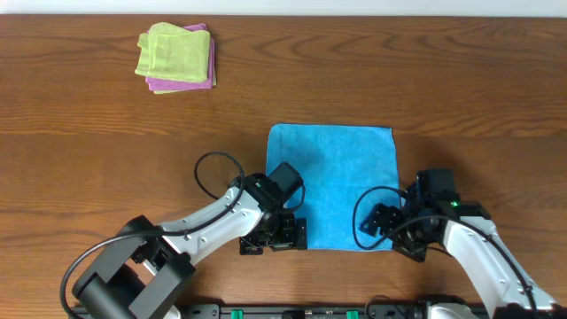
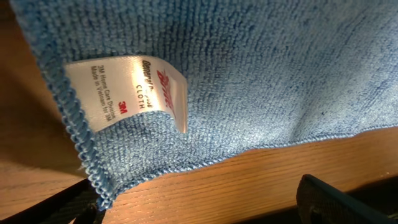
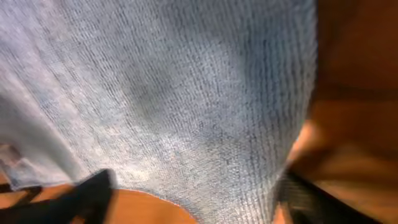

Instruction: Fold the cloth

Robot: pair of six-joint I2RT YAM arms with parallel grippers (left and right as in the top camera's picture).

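Note:
The sky-blue cloth [image 1: 332,182] lies flat on the wooden table, its near edge between my two grippers. My left gripper [image 1: 275,237] stands open at the cloth's near left corner. In the left wrist view the cloth [image 2: 249,74] shows a white sewn label [image 2: 124,90], and its hemmed corner reaches down to the left finger; bare wood lies between the fingers of the left gripper [image 2: 199,208]. My right gripper [image 1: 390,232] is at the near right corner. The blurred right wrist view shows the right gripper [image 3: 199,199] open, with the cloth [image 3: 186,93] hanging between the spread fingers.
A light green folded cloth [image 1: 174,51] rests on a pink folded cloth [image 1: 182,86] at the back left of the table [image 1: 461,80]. Black cables loop beside each wrist. The table's front edge runs beneath both arms.

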